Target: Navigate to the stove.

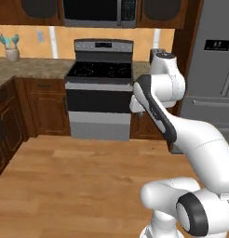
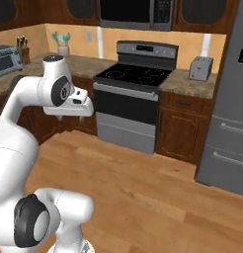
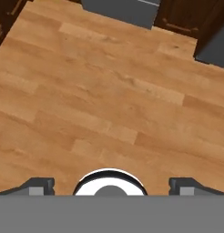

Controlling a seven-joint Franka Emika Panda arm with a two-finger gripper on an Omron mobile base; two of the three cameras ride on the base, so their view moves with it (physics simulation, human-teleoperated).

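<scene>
The stove [image 1: 99,88] stands against the back wall, straight ahead across the wood floor. It is steel-grey with a black cooktop, a raised control panel and a black oven door. From the right base view the stove [image 2: 134,96] sits left of a cabinet and the fridge. In the hand view the stove's grey bottom drawer [image 3: 120,9] shows at the top edge. My gripper [image 3: 111,186] hangs over bare floor, pointing down, open and holding nothing, its fingertips [image 3: 39,185] wide apart.
A microwave [image 1: 99,11] hangs above the stove. A grey fridge [image 2: 231,104] stands to the right, with a toaster [image 2: 201,67] on the counter between them. Dark wood cabinets [image 1: 44,107] and a counter run left and wrap around the corner. The wood floor [image 1: 79,181] lies between.
</scene>
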